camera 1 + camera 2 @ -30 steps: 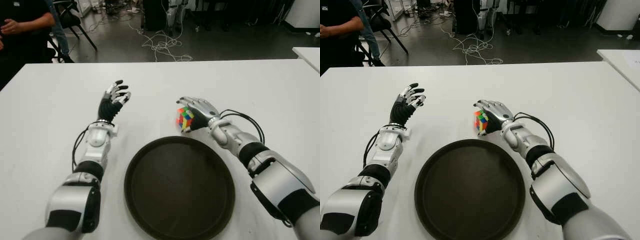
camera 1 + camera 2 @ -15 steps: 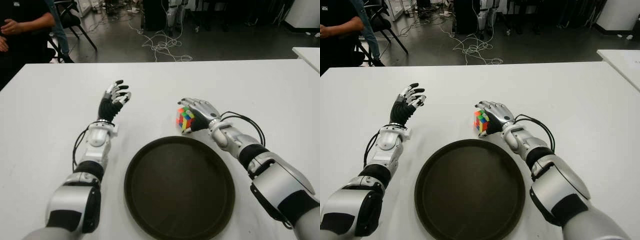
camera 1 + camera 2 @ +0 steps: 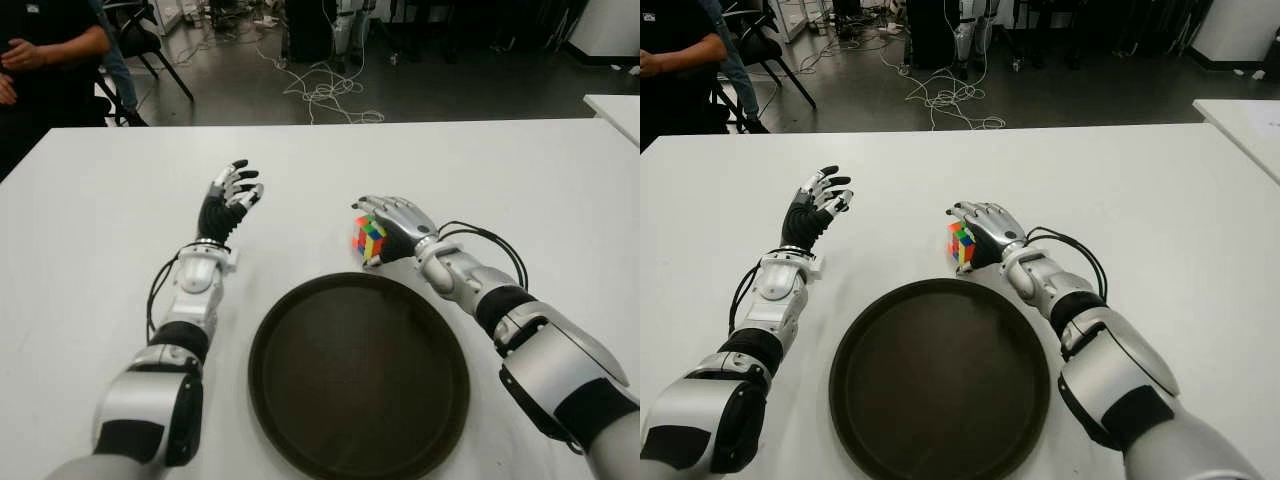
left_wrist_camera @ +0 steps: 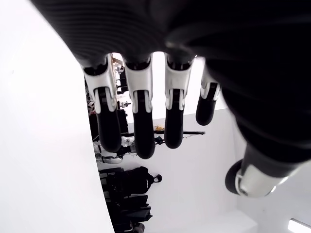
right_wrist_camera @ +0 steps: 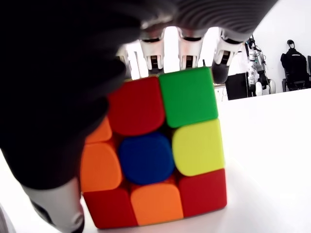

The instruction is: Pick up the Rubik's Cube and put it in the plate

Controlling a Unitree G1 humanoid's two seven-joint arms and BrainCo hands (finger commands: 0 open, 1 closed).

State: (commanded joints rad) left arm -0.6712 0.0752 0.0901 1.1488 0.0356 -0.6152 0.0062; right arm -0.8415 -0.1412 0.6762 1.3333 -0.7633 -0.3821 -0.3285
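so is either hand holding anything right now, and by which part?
Right hand grips the Rubik's Cube: fingers over its far side, thumb on the near one. Left hand holds nothing.

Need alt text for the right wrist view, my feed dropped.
The Rubik's Cube fills the view, sitting on the white table with the right hand closed around it, fingers curled over its far side.

Bare plate [image 3: 358, 375] just beside cube [image 3: 368, 238]
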